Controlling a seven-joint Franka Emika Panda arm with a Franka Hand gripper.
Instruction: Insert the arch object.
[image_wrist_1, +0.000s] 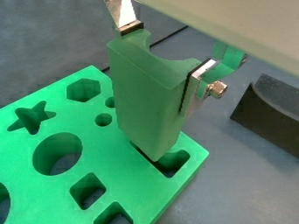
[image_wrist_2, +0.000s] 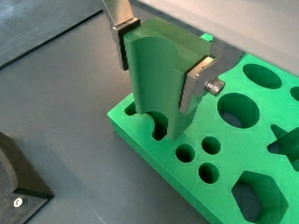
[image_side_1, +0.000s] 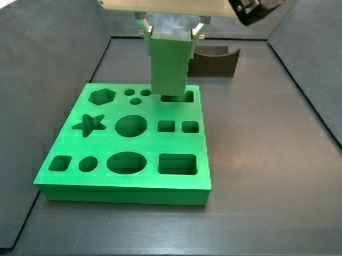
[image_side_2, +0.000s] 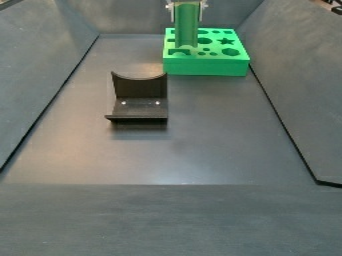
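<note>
My gripper (image_wrist_1: 163, 59) is shut on the arch object (image_wrist_1: 146, 101), a tall narrow bright-green block held upright. Its lower end is just over, but offset from, the arch-shaped cut-out (image_wrist_1: 172, 161) at a corner of the flat green board (image_wrist_1: 65, 144). The silver fingers (image_wrist_2: 197, 80) clamp the block's upper sides in both wrist views. The block (image_wrist_2: 158, 83) is not yet in the board's corner hole (image_wrist_2: 152, 127). In a side view the block (image_side_1: 168, 65) stands on the board's far edge (image_side_1: 127, 135) under the gripper (image_side_1: 171, 28). In a side view it (image_side_2: 186, 25) rises from the board (image_side_2: 206, 52) at the far end.
A squat dark block with a U-shaped notch (image_side_2: 136, 98) lies on the grey floor apart from the board; it also shows in a side view (image_side_1: 214, 60) and in a wrist view (image_wrist_1: 271, 109). Sloped grey walls (image_side_2: 54, 80) bound the floor.
</note>
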